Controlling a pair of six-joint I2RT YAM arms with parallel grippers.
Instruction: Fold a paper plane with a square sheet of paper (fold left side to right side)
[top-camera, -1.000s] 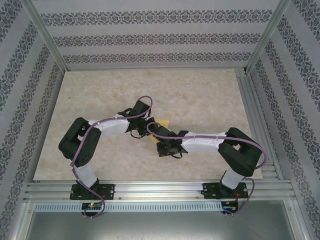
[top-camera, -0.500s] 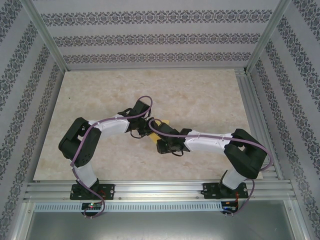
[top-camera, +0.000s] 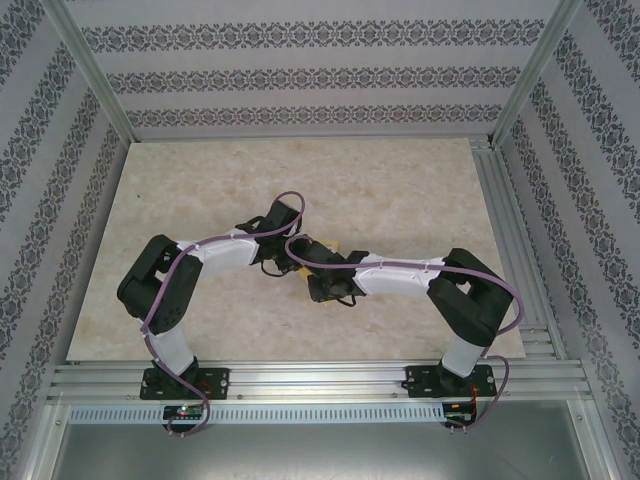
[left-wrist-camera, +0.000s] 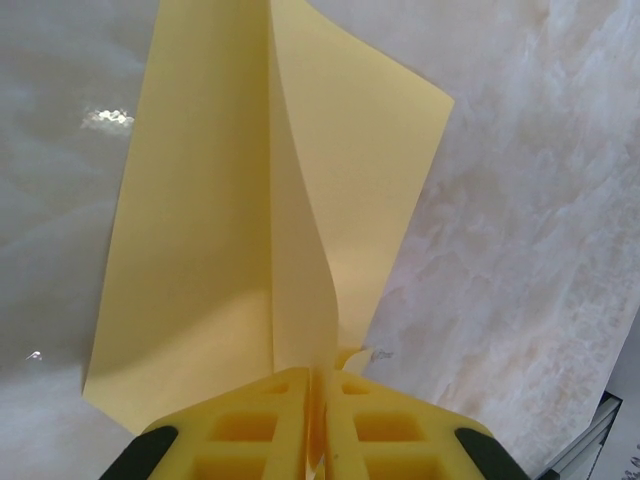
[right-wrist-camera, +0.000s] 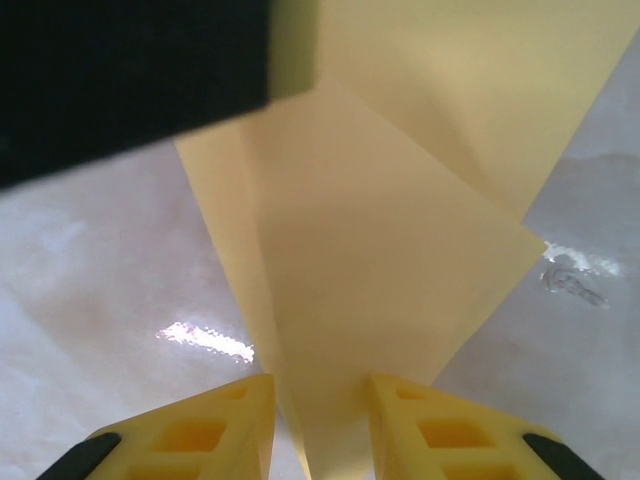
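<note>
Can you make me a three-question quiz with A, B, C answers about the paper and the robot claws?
1. Where is the thin yellow-orange paper sheet?
A) on a metal rail
B) on the pale marble-patterned table
C) taped to the wall

2. What colour are the fingers of the right claw?
A) yellow
B) blue
C) green

3. What is the left claw doing?
A) standing wide open
B) holding a pencil
C) shut, pinching the paper's edge

Answers:
1 B, the sheet rests on the marble top with one flap raised.
2 A, both fingers look yellow in the right wrist view.
3 C, its fingers meet with paper squeezed between them.
</note>
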